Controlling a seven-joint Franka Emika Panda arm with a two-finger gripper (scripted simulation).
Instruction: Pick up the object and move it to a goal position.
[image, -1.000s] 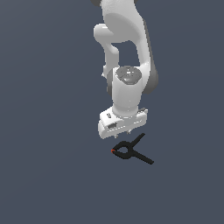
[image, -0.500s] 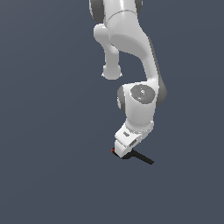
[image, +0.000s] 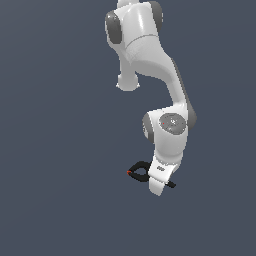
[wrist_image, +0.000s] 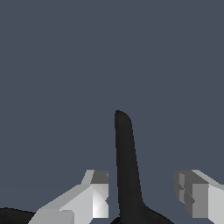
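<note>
1. One arm, lowered over the grey floor.
2. One gripper, spread, two fingers straddling a handle without touching.
3. One black clamp on the floor beneath, red tip toward exterior view's left.

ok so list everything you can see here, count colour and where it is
clamp: one, black with a tiny red tip, lying on the surface directly under the gripper, its looped end sticking out toward the exterior view's left; in the wrist view one handle runs up between the two fingers
surface: one, plain dark blue-grey, filling the background of both views
arm: one, white with grey joints, coming down from the top of the exterior view
gripper: one, white and grey, lowered over the clamp, a finger on each side of the handle with gaps showing, so open
</note>
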